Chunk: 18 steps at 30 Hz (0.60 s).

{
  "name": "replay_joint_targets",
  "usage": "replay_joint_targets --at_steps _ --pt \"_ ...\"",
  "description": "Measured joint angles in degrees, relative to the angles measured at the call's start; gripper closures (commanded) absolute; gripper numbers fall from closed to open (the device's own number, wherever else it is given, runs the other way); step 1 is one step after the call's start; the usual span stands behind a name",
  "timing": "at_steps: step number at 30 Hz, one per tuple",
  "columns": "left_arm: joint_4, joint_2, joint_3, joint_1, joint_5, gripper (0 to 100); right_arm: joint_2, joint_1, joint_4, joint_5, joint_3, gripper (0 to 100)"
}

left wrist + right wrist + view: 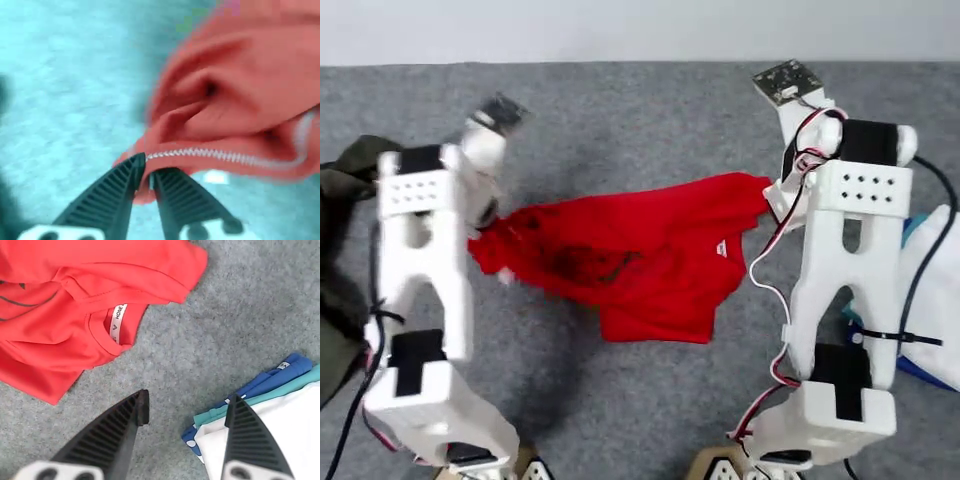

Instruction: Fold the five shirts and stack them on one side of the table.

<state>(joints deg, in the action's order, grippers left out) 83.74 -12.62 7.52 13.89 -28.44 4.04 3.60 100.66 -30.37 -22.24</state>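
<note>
Grey worktop (pixel 620 110) | red shirt (pixel 630 255) mid-worktop, rumpled, not yet folded | folded pile (pixel 270 410) at right edge, apparently done | dark shirt (pixel 340 250) at left edge, seemingly waiting | left claw (pixel 146 172) pinching red shirt's hem | right claw (pixel 189 407) agape, holding nothing

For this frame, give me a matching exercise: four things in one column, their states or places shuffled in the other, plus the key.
1. left gripper
2. right gripper
3. red shirt
4. folded stack

A. open, above the bare table
B. lying crumpled mid-table
C. shut on a hem
D. at the table's right side

Pairs: 1-C, 2-A, 3-B, 4-D
</note>
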Motion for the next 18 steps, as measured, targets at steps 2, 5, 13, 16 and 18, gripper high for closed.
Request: replay_joint_targets --at_steps 2,5,13,16,18 --pt "0.1 -3.0 4.3 3.0 -0.9 99 0.0 -0.1 0.0 0.1 0.0 79.1" --pt "0.8 -9.1 8.9 7.9 -1.6 99 0.0 -1.5 0.0 1.1 0.0 86.7" --pt "11.3 -24.5 15.2 16.4 -7.3 99 0.0 -9.8 0.0 1.6 1.5 81.6" --pt "14.3 -25.5 16.1 17.8 -8.2 93 0.0 -13.8 0.0 1.6 5.5 75.4" --pt "14.9 -25.5 16.4 18.6 -9.2 90 0.0 -17.2 0.0 1.6 8.7 72.9"
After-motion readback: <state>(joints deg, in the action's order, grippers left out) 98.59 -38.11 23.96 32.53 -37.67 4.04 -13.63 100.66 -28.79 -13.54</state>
